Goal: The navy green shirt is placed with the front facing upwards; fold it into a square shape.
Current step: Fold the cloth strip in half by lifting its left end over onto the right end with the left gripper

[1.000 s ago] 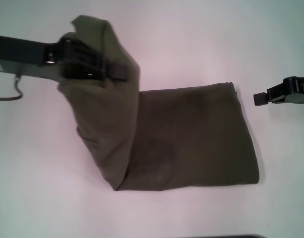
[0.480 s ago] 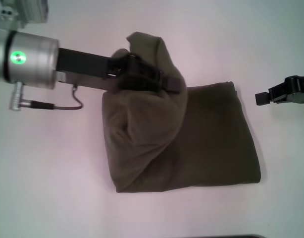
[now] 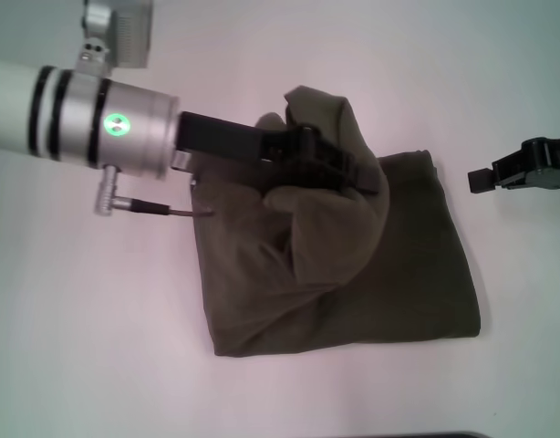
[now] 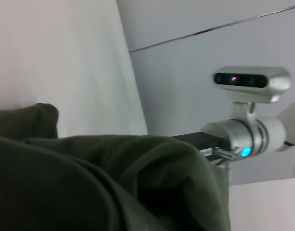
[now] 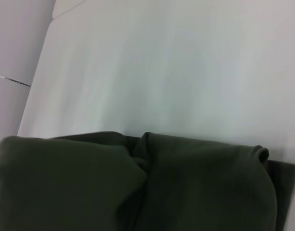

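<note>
White tabletop [image 3: 98, 347] lay under the shirt [image 3: 408, 274], a soft, light, floppy bundle. Left gripper [image 3: 339, 172], clamped on a raised fold, looked best holding that edge. Right gripper [image 3: 485, 180] waited well apart; its fingers unclear.

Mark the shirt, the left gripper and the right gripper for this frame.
navy green shirt [image 3: 399, 283]: head view, flat folded layer on the table.
left gripper [image 3: 357, 173]: head view, fingertips clamped on raised fabric.
right gripper [image 3: 479, 181]: head view, fingertip end, off the shirt.

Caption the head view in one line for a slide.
Left gripper carries a pinched flap of the navy green shirt across its folded body on the white table; right gripper waits alongside.
</note>
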